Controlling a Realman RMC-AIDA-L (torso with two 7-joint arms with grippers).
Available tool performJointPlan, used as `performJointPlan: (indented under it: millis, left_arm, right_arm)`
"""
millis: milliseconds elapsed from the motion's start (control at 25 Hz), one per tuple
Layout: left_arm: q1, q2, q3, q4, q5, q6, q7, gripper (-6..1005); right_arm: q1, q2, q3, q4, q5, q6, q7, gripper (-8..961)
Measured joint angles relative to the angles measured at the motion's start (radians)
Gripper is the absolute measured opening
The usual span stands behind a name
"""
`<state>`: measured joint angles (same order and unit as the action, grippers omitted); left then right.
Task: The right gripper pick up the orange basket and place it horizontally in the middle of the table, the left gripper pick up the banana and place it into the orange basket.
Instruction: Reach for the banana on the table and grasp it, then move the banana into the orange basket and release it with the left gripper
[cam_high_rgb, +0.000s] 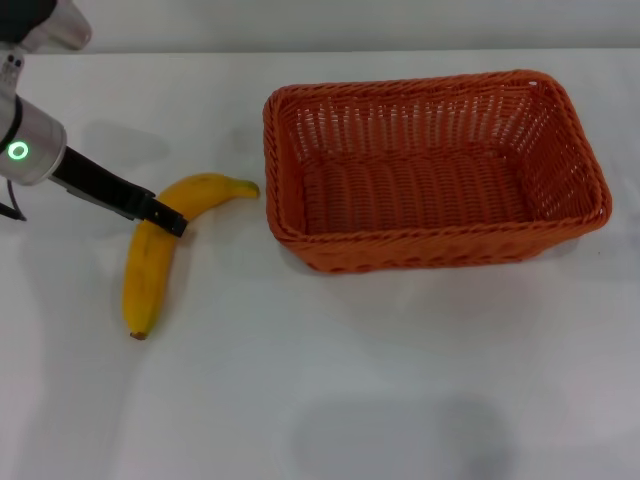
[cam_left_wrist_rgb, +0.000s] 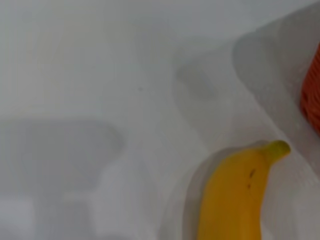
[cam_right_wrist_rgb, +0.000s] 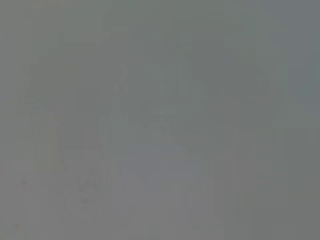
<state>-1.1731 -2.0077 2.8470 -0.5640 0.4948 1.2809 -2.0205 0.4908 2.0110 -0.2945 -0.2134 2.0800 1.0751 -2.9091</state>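
Left pincer (cam_high_rgb: 168, 217) on banana (cam_high_rgb: 150, 265)

The orange basket (cam_high_rgb: 432, 170) is a rectangular woven wicker one with sloping sides and a braided rim. It stands upright and empty on the white table (cam_high_rgb: 330, 400), its long side running left to right, right of centre and toward the far side.

The banana (cam_high_rgb: 165, 245) lies flat on the table just to the left of the basket, apart from it. It is yellow and curved, its greenish stem (cam_high_rgb: 247, 187) pointing right toward the basket and its brown tip (cam_high_rgb: 138, 334) at the near end. In the left wrist view the stem end (cam_left_wrist_rgb: 278, 148) shows near the basket's orange edge (cam_left_wrist_rgb: 312, 97).
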Motion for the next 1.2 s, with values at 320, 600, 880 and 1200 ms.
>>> performJointPlan:
  millis: [320,600,880,1200]
  left_arm:
    - [0.0,0.002,0.0,0.013,0.012,-0.007,0.004,786]
    - [0.002,0.007,0.0,0.018,0.014,-0.009,0.008,567]
    - [0.022,0.031,-0.001,-0.095,-0.114,0.063,0.055,512]
    - [0.053,0.101,0.0,-0.229,-0.384,0.132,0.099,510]
  right_arm:
    - [0.002,0.0,0.0,0.002,0.0,0.0,0.001,720]
    - [0.002,0.0,0.0,0.001,0.001,0.0,0.001,720]
    - [-0.001,0.0,0.0,-0.001,0.014,-0.003,-0.001,720]
    - [-0.005,-0.001,0.0,-0.005,0.048,0.0,-0.002,720]
